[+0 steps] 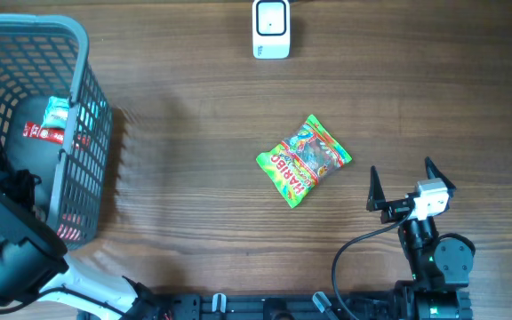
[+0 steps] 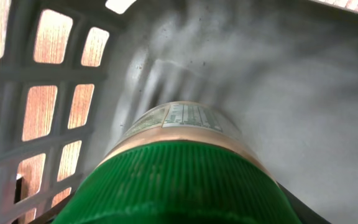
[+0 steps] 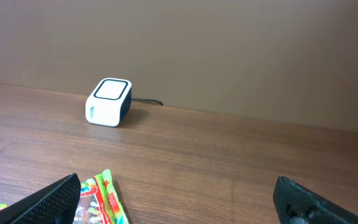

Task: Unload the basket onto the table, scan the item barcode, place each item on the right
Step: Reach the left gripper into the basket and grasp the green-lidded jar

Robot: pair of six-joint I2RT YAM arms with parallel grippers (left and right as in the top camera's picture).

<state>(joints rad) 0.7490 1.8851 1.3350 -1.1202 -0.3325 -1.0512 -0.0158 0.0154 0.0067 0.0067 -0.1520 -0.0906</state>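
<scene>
Overhead view. You see a wood-grain table (image 1: 194, 133). The scanner (image 1: 271, 27), a small white box with rounded corners and a dark-framed square window, stands at the 12 o'clock edge. At 9 to 10 o'clock sits a grey plastic basket (image 1: 78, 53) with latticed walls and a thick smooth rim. A crinkled, glossy candy bag (image 1: 303, 160), green-edged and multicoloured, lies flat just past centre toward 3 o'clock. It is well apart from both the scanner and the basket.

The right pincer (image 1: 401, 166) hovers at 4 o'clock, its two black tapered fingers spread wide and holding nothing, with the bag near it toward 10 o'clock. The left pincer (image 1: 14, 178) reaches down inside the basket at 8 o'clock.

Left wrist view. A jar (image 2: 185, 118) stands upright over the scuffed grey basket floor. Its finely ribbed green cap (image 2: 185, 186) fills the lower frame, and a printed label wraps the body beyond it. The fingers barely show at the frame's corners, so you cannot tell whether this pincer grips the jar.
</scene>
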